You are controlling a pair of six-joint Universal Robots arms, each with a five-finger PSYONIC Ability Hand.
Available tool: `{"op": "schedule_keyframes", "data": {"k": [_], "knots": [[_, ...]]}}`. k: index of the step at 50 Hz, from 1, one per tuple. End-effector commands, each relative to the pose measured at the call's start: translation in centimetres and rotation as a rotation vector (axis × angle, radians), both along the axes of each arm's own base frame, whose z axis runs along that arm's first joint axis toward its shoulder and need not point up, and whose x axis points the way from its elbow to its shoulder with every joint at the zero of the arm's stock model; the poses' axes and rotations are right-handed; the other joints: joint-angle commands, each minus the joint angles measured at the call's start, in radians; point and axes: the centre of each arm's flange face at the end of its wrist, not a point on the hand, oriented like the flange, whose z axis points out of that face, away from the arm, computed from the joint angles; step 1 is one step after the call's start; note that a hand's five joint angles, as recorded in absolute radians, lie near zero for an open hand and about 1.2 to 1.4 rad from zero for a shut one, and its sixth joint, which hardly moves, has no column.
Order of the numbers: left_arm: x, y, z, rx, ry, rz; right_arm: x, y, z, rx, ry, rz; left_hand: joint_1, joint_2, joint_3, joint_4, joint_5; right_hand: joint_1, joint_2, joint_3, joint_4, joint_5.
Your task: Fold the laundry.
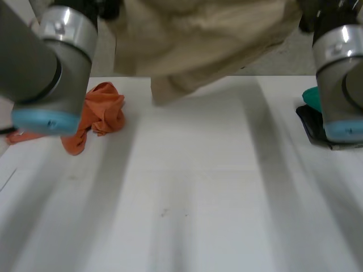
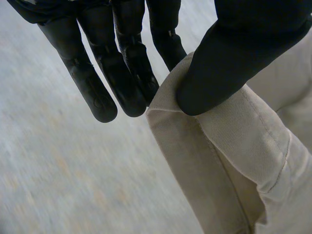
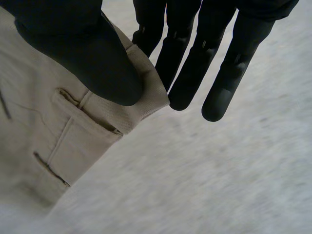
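Trousers (image 1: 198, 39) of beige cloth hang in the air over the far part of the white table (image 1: 193, 192), held up between the two arms. In the head view their lowest fold dips to about the table's far edge, near its middle; whether it touches the top cannot be told.

The left hand (image 2: 229, 53) pinches a stitched, folded-over edge of the trousers between its thumb and its straight fingers (image 2: 97, 92), and the cloth falls away below the thumb. The right hand (image 3: 92, 58) pinches a corner of the waistband just beside a belt loop (image 3: 73, 141), with the thumb on the outer face and the straight fingers (image 3: 224, 92) behind.

A crumpled orange cloth (image 1: 105, 110) lies at the far left of the table, partly behind the blue cap of the left arm (image 1: 45, 68). At the right edge a green thing (image 1: 312, 97) sits on a black thing (image 1: 311, 124), both half hidden by the right arm (image 1: 340, 73) and too covered to make out. Between these two sides a wide stretch of bare tabletop runs from under the hanging cloth to the near edge.
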Motion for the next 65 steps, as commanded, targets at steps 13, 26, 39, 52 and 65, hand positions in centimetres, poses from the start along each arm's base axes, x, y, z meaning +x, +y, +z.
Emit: {"op": "schedule_keyframes", "data": {"k": [13, 26, 39, 52, 65], "knots": [[1.8, 3.7, -24.4, 0.658, -0.364, -0.004, -2.2, 7.1, -20.9, 0.815, 0.308, 0.053, 0.244, 0.198, 0.205, 0.195, 0.225, 0.286, 0.218, 0.198, 0.196, 0.202], [0.9, 6.8, -17.6, 0.494, -0.294, -0.068, -2.5, 7.5, -21.8, 0.851, 0.262, 0.046, -0.668, -0.714, -0.708, -0.718, -0.688, 0.286, 0.218, 0.198, 0.196, 0.202], [2.3, 13.9, -19.0, 0.559, -0.372, -0.161, -2.6, 7.5, -21.8, 0.849, 0.244, 0.039, -0.348, -0.395, -0.388, -0.398, -0.368, 0.286, 0.218, 0.198, 0.196, 0.202], [2.0, 14.2, -24.4, 0.688, -0.464, -0.165, -2.6, 7.8, -22.0, 0.859, 0.248, 0.041, -0.454, -0.5, -0.493, -0.503, -0.473, 0.286, 0.218, 0.198, 0.196, 0.202], [1.8, 10.8, -25.6, 0.64, -0.416, -0.004, -2.5, 8.1, -22.2, 0.868, 0.255, 0.05, -0.457, -0.503, -0.497, -0.506, -0.476, 0.286, 0.218, 0.198, 0.196, 0.202]]}}
